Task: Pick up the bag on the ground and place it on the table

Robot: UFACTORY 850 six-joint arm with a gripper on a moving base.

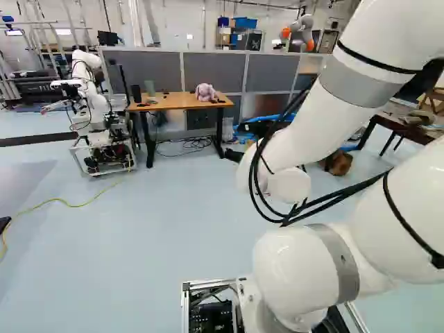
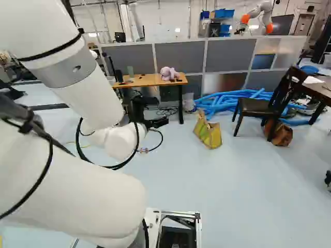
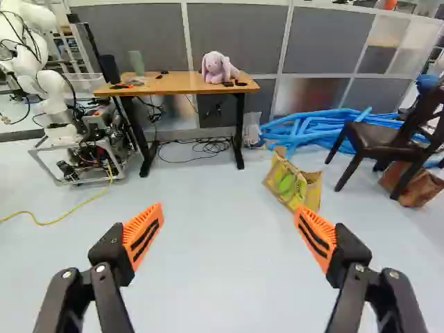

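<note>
Yellow-green bag [image 3: 295, 186] is the likely target: on the floor, far side, just right of the table [image 3: 177, 84], near side of the blue hoses [image 3: 305, 128]. Gripper [image 3: 228, 208] open wide, nothing in it, well short of the bag. Base probably has to drive in first.

Risks:
- Wrong pick. Brown bag [image 2: 282, 134] is also on the floor, far right by the chair [image 2: 257, 107]. Task just says "bag".
- Bad grasp. Bag looks soft and leans; fingers could shove it over or fold it, or pinch only a loose edge and drop it on the lift.
- Snag. Hoses behind the bag, cables [image 3: 201, 147] under the table; overshoot and fingers or wheels could catch.
- Bad place. Bunny [image 3: 217, 68] sits toward the table's right end. Come in low and the bag hits the table edge; come in right and it could knock the bunny off.
</note>
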